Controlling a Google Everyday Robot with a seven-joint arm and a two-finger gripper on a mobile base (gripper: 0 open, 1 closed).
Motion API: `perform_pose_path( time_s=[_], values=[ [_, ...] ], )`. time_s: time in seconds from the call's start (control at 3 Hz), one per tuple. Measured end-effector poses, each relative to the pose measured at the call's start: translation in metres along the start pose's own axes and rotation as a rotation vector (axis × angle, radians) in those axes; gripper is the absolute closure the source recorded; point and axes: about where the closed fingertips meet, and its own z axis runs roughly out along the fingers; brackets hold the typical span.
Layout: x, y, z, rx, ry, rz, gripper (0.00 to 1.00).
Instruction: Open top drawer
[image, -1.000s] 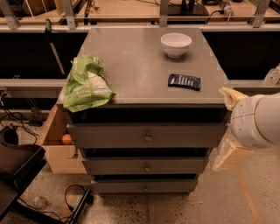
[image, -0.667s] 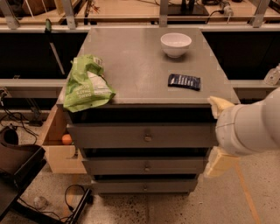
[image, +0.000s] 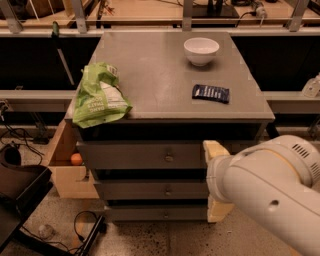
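The top drawer (image: 135, 155) has a flat grey front with a small round metal knob (image: 169, 158) at its centre. Its front is in line with the two narrower grey drawers (image: 150, 190) below it. My gripper (image: 210, 181) is in front of the right end of the drawer fronts, to the right of the knob and apart from it. One pale finger (image: 215, 149) shows at the top drawer's height and the other finger (image: 220, 210) low by the bottom drawer. The jaws stand wide apart, empty. My white arm (image: 270, 195) hides the cabinet's lower right corner.
On the grey cabinet top (image: 160, 75) lie a green crumpled bag (image: 100, 97) at the front left, a white bowl (image: 201, 50) at the back and a dark blue packet (image: 211, 93). A pale wooden box drawer (image: 62, 167) stands open at the left, holding an orange ball (image: 75, 159). Cables (image: 82, 227) lie on the floor.
My arm and gripper have moved left, from beside the cabinet's right edge to in front of the right end of the drawers. The drawers have not moved.
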Motion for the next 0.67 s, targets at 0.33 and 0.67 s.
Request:
perform_pose_path(
  time_s=[0.33, 0.67],
  values=[
    [-0.013, 0.001, 0.031, 0.020, -0.013, -0.093, 0.00],
    [-0.019, -0.008, 0.052, 0.045, -0.027, -0.140, 0.00]
  ],
)
